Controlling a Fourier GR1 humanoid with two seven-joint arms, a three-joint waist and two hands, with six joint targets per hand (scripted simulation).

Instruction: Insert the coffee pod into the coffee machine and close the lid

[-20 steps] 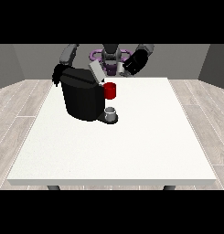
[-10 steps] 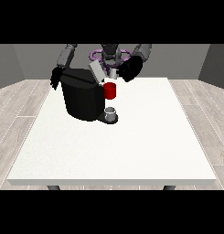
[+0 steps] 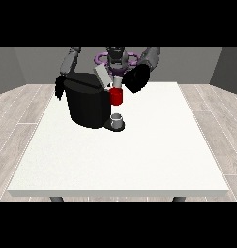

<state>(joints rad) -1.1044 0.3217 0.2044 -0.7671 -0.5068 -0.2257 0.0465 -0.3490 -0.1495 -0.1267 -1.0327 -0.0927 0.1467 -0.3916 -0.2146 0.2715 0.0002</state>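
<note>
Although the pod itself is still in the hand at the view's right, a red cylinder (image 3: 117,97) sits at the front of the coffee machine (image 3: 88,104), just below the raised lid (image 3: 102,76); whether that is part of the brew head cannot be told from this view. Lid stands tilted up and open, pale grey, at the machine's top right corner. Small grey cup (image 3: 118,119) rests on the drip base under the red part.

Hand at the view's right (image 3: 136,79) hangs close beside the lid and the red cylinder, nearly touching; whether its fingers are spread or curled cannot be told, but it has hold of the small white pod. Hand at the view's left (image 3: 59,87) hangs free beside the machine's back left, not steadying it; its fingers likewise unreadable.

Machine stands near the back of the white desk (image 3: 139,160), left of middle.

Risks, as judgement: lid not yet shut. If the pod is not seated straight, pressing the lid down could jam it or leave it ajar. A push on the lid from the side could slide the machine across the desk unless the other hand braces it. A low sweep could knock the cup off its base.
</note>
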